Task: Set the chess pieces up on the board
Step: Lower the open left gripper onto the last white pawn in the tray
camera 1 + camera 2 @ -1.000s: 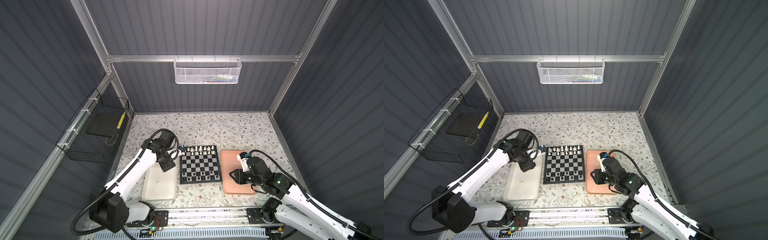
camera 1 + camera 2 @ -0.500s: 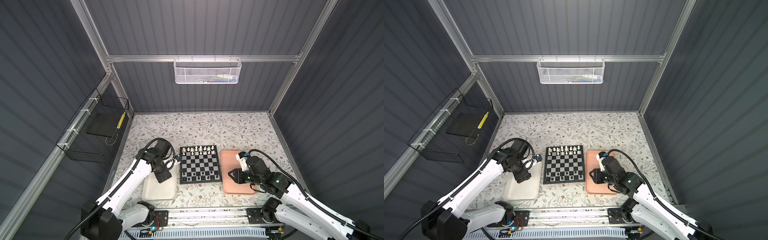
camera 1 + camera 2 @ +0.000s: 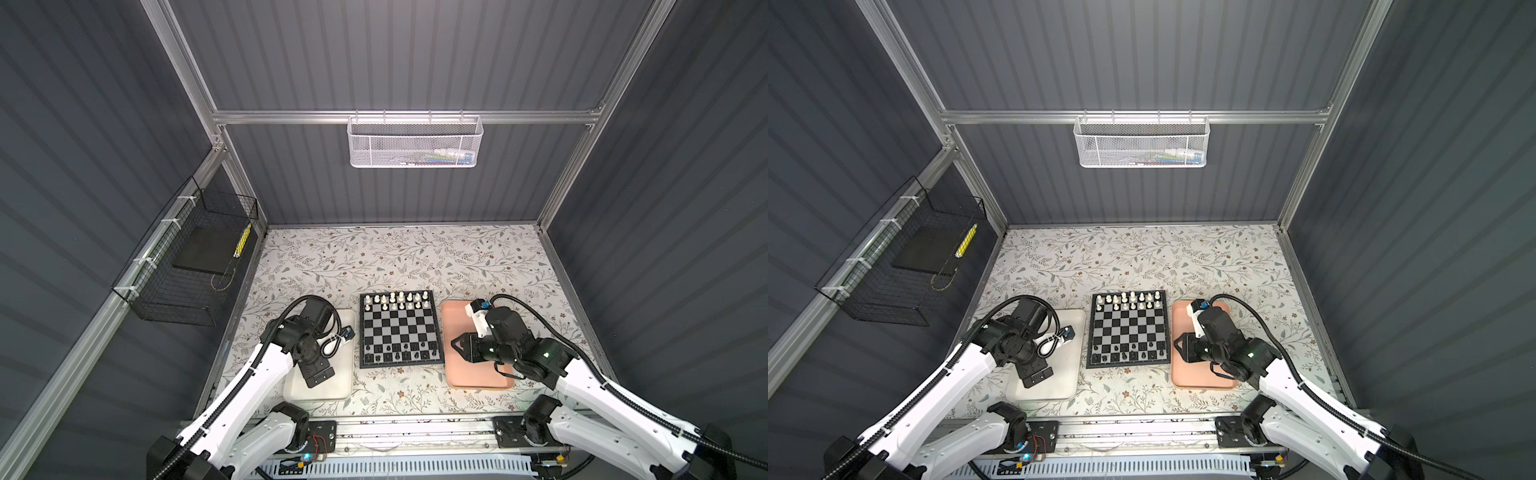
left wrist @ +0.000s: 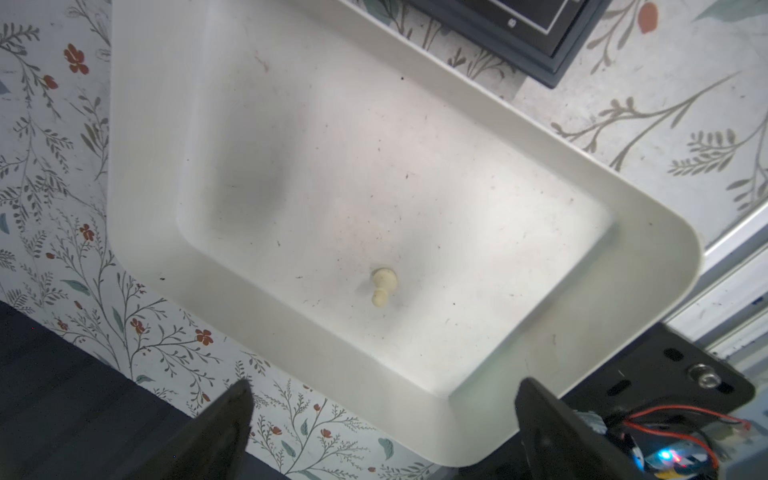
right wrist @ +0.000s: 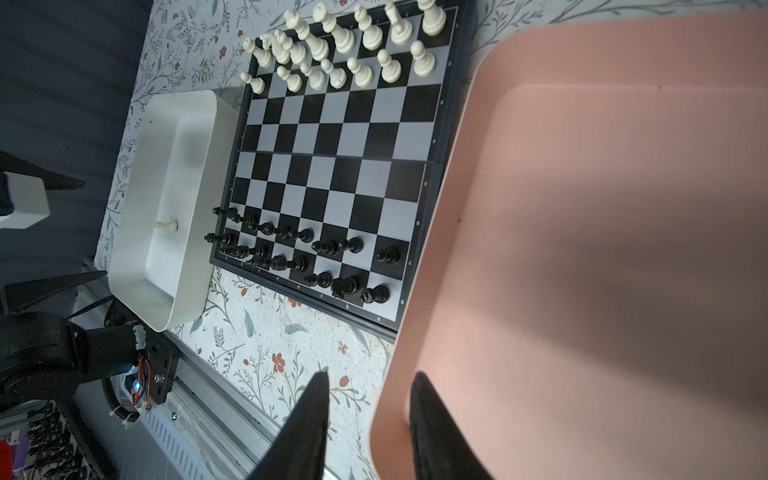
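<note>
Your left claw point(image 4: 384, 382) has swung back from the board's far corner and now hangs over the white tray point(image 4: 540, 174), fingers spread wide and empty. The last cream pawn point(image 4: 383, 286) lies on its side on the tray floor, just ahead of that claw, head pointing towards it, so the left arm is nearer. The board point(image 3: 399, 328) sits mid-table. Your right claw point(image 5: 370, 376), partly apart and empty, hovers at the pink tray point(image 5: 623, 208).
</note>
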Controlling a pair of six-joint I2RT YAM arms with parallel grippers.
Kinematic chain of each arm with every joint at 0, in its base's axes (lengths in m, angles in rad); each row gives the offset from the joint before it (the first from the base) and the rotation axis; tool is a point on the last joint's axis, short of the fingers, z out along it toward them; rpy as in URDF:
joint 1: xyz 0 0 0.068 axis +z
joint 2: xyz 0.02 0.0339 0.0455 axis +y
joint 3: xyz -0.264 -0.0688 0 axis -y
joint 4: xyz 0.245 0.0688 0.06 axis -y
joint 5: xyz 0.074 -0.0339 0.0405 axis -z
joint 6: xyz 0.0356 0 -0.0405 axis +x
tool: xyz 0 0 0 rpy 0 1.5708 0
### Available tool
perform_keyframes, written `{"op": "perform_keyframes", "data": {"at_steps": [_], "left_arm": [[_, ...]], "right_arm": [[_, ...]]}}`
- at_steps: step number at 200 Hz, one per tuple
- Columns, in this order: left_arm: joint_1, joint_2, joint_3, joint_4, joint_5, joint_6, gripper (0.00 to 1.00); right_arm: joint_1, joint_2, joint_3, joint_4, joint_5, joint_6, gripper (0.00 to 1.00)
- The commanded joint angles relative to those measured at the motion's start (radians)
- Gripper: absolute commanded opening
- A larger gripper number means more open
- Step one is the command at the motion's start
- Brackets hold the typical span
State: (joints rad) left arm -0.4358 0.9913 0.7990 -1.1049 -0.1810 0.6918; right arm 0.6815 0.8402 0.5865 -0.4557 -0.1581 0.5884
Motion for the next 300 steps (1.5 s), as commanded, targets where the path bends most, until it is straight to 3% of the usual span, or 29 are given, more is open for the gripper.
{"op": "perform_keyframes", "data": {"at_steps": [1, 89, 138, 300], "left_arm": [[0.010, 0.024, -0.011, 0.012, -0.010, -0.012, 1.00], [0.083, 0.165, -0.044, 0.066, -0.015, -0.034, 0.93], [0.127, 0.285, -0.049, 0.085, 0.024, -0.024, 0.78], [0.135, 0.350, -0.088, 0.165, 0.042, -0.047, 0.46]], "right_arm": [[0.000, -0.024, 0.013, 0.015, -0.007, -0.020, 0.36], [0.000, -0.046, -0.038, 0.061, -0.005, -0.019, 0.36], [0.001, -0.008, -0.017, 0.061, -0.019, -0.052, 0.36], [0.002, -0.061, -0.046, 0.052, -0.002, -0.045, 0.36]]}}
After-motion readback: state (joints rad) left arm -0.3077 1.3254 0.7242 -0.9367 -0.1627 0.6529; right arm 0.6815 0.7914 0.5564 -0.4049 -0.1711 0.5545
